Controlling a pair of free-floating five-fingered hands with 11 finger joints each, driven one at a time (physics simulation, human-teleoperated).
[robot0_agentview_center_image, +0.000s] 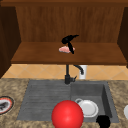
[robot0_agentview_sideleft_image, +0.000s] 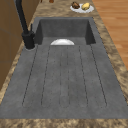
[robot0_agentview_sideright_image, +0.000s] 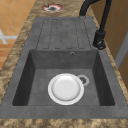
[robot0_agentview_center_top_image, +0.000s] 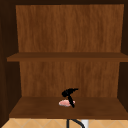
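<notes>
**Hovering over the middle of the shelf, with a long drop in front**

The left hand (robot0_agentview_center_image: 67, 40) is at the centre of the front view, right over a pink piece of meat (robot0_agentview_center_image: 64, 49) that lies on the lowest cabinet shelf (robot0_agentview_center_image: 100, 53), about midway between its front and back edges. Part of the hand reaches down across the front of the meat. Whether it grips the piece or only touches it, I cannot tell.

The main risk, as I judge it, is the front edge. If the meat is only nudged, a push toward the bottom of the frame could slide it off the shelf. The black faucet (robot0_agentview_center_image: 67, 75) and the sink (robot0_agentview_center_image: 37, 100) lie directly below, so it could strike the spout or land on the drainboard. A loose hold would bring the same fall once the piece is carried out past the wood.

Lower in the frame, a red ball (robot0_agentview_center_image: 67, 115) sits in front of the sink, and a white plate (robot0_agentview_center_image: 88, 108) lies in the basin just right of it. A falling piece could hit either one.

The right hand (robot0_agentview_center_image: 103, 121) hangs at the lower right, near the basin's front corner. Whether it is open or closed I cannot tell.
</notes>
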